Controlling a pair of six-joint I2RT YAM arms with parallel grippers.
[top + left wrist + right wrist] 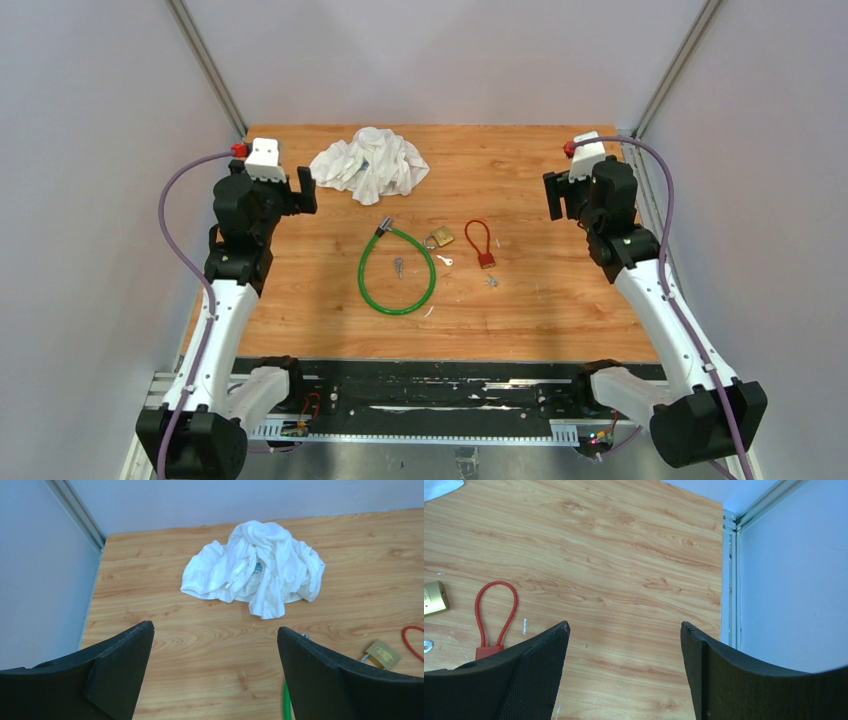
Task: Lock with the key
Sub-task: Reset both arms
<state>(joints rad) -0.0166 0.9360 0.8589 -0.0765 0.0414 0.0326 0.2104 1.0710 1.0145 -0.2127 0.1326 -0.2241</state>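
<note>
Three locks grouped near the middle of the wooden desk (560, 310), all lying flat and well apart from both arms. At the heart of the group, a small brass padlock (440, 237), with a loose silver key (444, 260) just beside it on the near-edge side. To its right, a red cable lock (481, 243), thin loop pointing toward the far edge, and a small bunch of keys (491, 281) just past its body. To its left, a green cable lock (397, 272) curled into a wide ring, dark head close to the padlock, with another set of keys (398, 266) lying inside the ring. Unclear from the task alone which of the three to lock. Each key probably laid next to its own lock for easy pairing. No key visibly inserted anywhere, so judged as not yet begun.

Toward the far-left corner, a crumpled white cloth (370, 163), just beyond the green lock's head; purpose unclear.

Left gripper (215, 645) raised over the left side of the desk, fingers spread wide, holding nothing, pointed toward the cloth. Right gripper (624, 630) raised near the right edge, fingers likewise wide and empty, with the red lock at the side of its view. Likely a ready stance, leaving the locks unobstructed.

No brand, label or writing legible anywhere; padlock face too small to read.
</note>
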